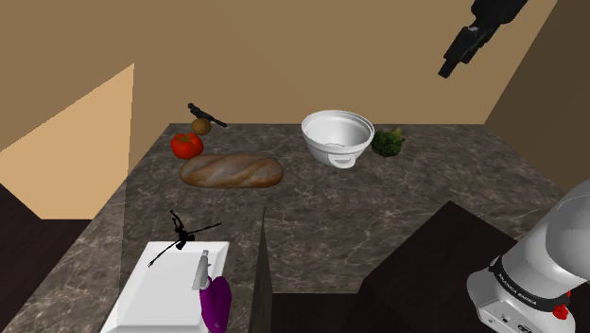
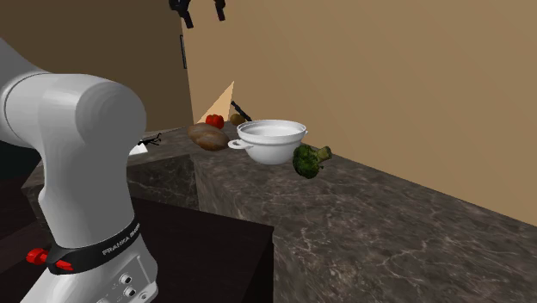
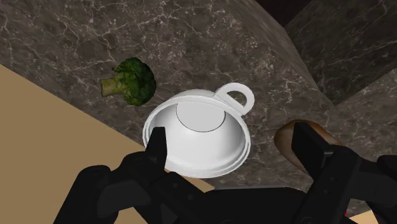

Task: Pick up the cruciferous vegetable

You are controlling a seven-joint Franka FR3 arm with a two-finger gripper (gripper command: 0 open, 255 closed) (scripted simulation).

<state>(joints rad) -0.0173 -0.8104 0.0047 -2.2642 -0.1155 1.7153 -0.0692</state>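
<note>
white bowl [image 1: 333, 149], bread loaf [image 1: 232, 171], tomato [image 1: 187, 145] on counter [image 1: 378, 208].

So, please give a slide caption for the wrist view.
Open gripper above white bowl, broccoli beside it on dark marbled counter.

I count one white bowl [image 1: 330, 150], single loop handle on it. One broccoli head [image 1: 388, 143], just beside bowl on shoulder view's right. One bread loaf [image 1: 232, 171], near bowl on shoulder view's left. One tomato [image 1: 187, 145], farther from bowl, same side. One small brown round item [image 1: 200, 126], same side; cannot tell what. One white sink [image 1: 151, 298], well apart from bowl, toward shoulder view's lower left. One purple bottle [image 1: 216, 305], likewise well apart from bowl. One gripper [image 3: 228, 135], two black fingers.
</note>
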